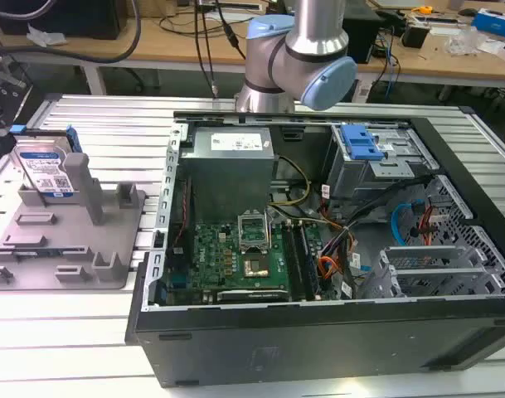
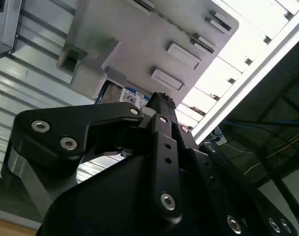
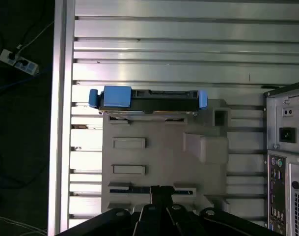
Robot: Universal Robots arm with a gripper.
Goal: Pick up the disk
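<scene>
The disk [image 1: 46,170] stands on edge in the grey holder [image 1: 111,249] at the exterior view's left, its white-and-blue label facing the camera and blue rails on its sides. In the first wrist view the disk [image 3: 149,101] appears edge-on, with blue rail ends at the far side of the holder [image 3: 164,147]. My gripper [image 3: 162,189] hangs well above the holder's near edge, fingers together and holding nothing. In the second wrist view the gripper [image 2: 161,98] partly covers the disk's label [image 2: 134,96], below the holder [image 2: 139,39].
An open computer case [image 1: 318,332] with its mainboard, power supply and a blue drive bracket [image 1: 360,143] lies at the exterior view's right, close beside the holder. The arm [image 1: 298,50] rises behind it. The ribbed metal table [image 1: 61,332] surrounds both, and its edge [image 3: 63,123] is near the holder.
</scene>
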